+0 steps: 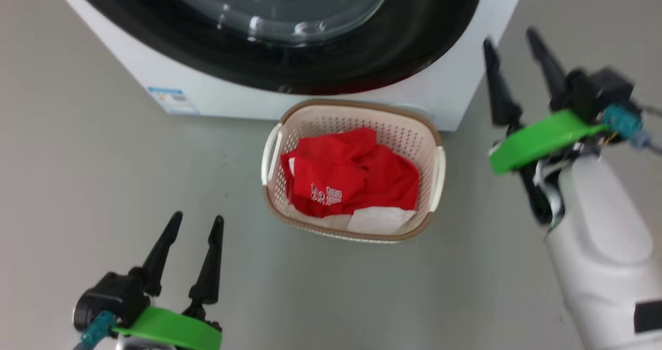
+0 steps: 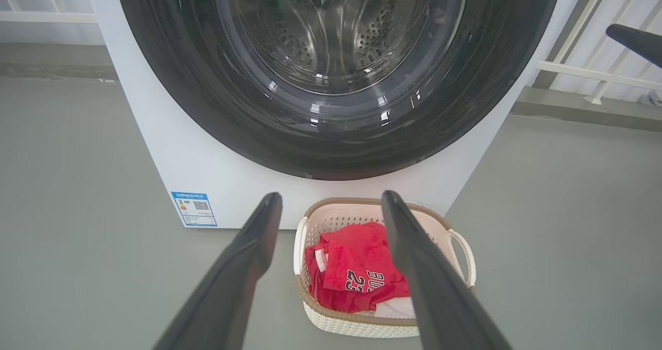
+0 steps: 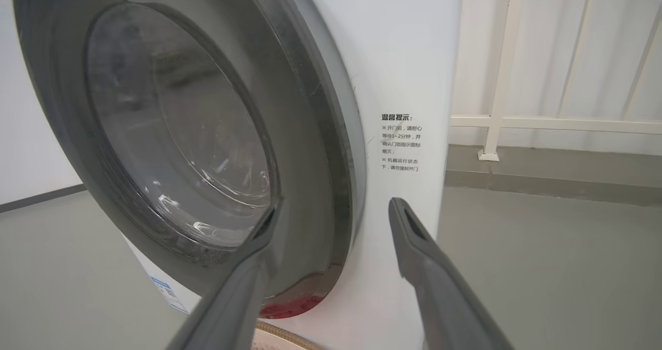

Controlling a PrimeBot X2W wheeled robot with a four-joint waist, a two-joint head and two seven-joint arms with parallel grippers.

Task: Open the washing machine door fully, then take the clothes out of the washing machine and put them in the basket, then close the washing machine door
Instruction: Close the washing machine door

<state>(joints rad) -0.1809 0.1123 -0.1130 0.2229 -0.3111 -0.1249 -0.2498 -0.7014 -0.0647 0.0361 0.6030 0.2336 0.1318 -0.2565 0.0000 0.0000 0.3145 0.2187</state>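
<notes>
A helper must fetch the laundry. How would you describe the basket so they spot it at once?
Find the big white washing machine with the round black door. On the grey floor just in front of it stands a small cream perforated basket. Its brown rim, white side handles and the red clothes inside set it apart.

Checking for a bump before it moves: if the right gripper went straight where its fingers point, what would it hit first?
Most likely the washing machine door, near its dark ring's outer edge, beside the washing machine's white front. The right gripper is open; depth is hard to judge.
</notes>
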